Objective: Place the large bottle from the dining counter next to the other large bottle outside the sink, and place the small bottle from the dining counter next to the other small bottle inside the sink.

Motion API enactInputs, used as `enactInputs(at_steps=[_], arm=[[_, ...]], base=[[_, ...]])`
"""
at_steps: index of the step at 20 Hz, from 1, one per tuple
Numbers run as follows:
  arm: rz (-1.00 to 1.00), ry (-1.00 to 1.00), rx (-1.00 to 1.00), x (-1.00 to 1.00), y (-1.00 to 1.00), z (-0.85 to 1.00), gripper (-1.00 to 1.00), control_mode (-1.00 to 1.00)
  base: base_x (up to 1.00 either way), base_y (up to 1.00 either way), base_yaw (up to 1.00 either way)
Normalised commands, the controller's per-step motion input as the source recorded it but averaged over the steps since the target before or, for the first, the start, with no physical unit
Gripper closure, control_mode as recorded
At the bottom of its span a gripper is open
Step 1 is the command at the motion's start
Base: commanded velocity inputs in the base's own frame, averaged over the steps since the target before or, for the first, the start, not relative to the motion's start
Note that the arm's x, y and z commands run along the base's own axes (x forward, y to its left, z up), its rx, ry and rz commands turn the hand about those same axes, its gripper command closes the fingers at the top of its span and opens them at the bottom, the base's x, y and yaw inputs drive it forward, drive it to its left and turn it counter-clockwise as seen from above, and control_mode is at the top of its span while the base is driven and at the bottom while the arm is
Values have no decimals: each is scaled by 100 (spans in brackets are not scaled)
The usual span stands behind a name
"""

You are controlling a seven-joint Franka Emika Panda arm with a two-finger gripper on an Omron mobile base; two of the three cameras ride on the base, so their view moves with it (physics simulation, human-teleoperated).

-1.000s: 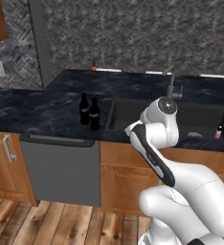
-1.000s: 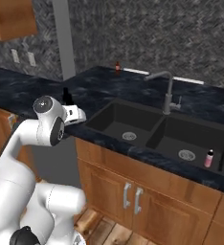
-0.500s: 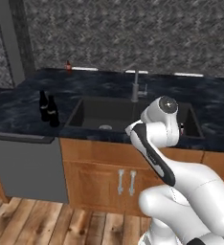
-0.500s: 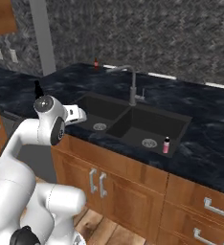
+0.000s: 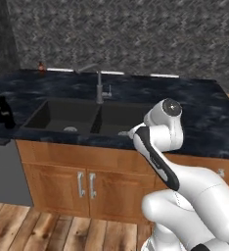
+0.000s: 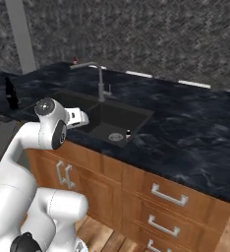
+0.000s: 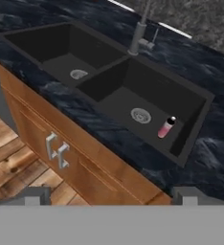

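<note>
The hand [image 7: 106, 196] hangs over the front edge of the desk [image 7: 85, 112], its two fingertips [image 7: 35, 195] spread wide with nothing between them. Just below it in the hand view are wooden cabinet doors [image 7: 47, 139] with paired metal handles, and a wood-plank floor [image 7: 8, 162] under those. Past the desk's front strip lies the black double sink [image 7: 111, 72]. In its right basin the pink bottle [image 7: 165, 127] with a dark top stands upright on the basin floor, just beside the round steel drain [image 7: 140, 115] and near the front right corner. The right base view shows the same pink bottle [image 6: 128, 134] next to the drain [image 6: 115, 137], and there it looks upright too. The left basin has its own drain [image 7: 78, 74]. Behind the divider rises the grey faucet [image 5: 99, 86], its spout reaching to the left. On the desk left of the sink stand two black bottles [image 5: 3, 111], touching or nearly so. Farther back, by the wall, stands a small reddish bottle [image 5: 41, 69] too small to make out.
</note>
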Motion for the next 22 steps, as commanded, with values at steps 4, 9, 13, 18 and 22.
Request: enactInputs(at_steps=[4, 9, 13, 18, 22], arm=[[0, 0, 0, 0, 0, 0, -100, 100], [0, 0, 0, 0, 0, 0, -100, 100], [0, 0, 0, 0, 0, 0, -100, 100], [0, 0, 0, 0, 0, 0, -100, 100], [0, 0, 0, 0, 0, 0, -100, 100]], base=[[0, -99, 0], [0, -100, 0], [0, -100, 0], [0, -100, 0], [0, -100, 0]])
